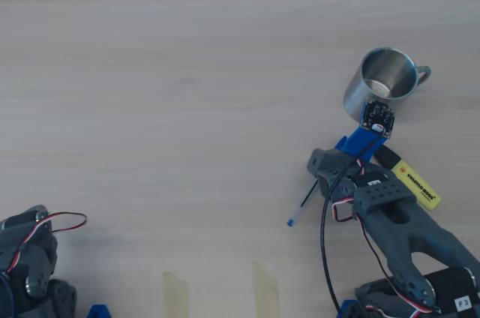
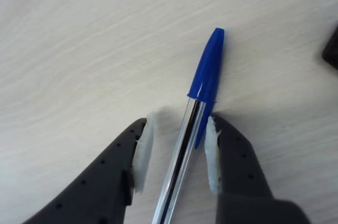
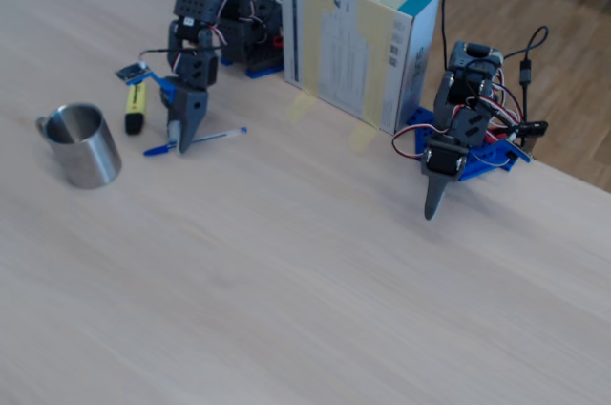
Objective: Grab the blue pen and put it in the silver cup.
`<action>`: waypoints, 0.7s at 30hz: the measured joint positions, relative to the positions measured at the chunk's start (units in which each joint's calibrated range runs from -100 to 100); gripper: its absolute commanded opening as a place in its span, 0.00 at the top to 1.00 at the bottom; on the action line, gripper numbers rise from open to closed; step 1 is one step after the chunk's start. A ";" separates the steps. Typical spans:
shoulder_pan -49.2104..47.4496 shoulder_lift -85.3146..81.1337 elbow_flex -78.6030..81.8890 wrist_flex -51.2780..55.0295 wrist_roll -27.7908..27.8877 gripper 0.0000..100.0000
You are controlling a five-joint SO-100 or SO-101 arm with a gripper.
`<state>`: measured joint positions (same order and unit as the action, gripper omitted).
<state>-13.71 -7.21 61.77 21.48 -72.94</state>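
The end effector (image 2: 177,155) straddles the blue pen (image 2: 193,123) with its pads apart, not yet clamped; lifting and carrying it to the silver cup (image 1: 382,82), at one o'clock overhead, remain.

The arm is reaching down steeply to the table, its gripper (image 2: 174,155) pointing at the surface. The jaws are standing apart, their white-padded fingertips (image 2: 212,152) flanking the blue pen (image 2: 195,113) without clearly pressing it.

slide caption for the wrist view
Open jaws straddle the blue pen lying on the wooden table, pads not yet closed on the barrel.
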 measured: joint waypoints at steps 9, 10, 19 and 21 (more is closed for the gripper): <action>0.50 0.00 0.00 0.00 0.00 0.90; 1.09 0.08 0.00 0.00 0.00 0.92; 1.25 1.17 0.18 0.00 -0.05 0.95; 1.25 1.17 0.18 0.00 -0.05 0.98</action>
<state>-12.46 -6.04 61.95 21.48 -72.99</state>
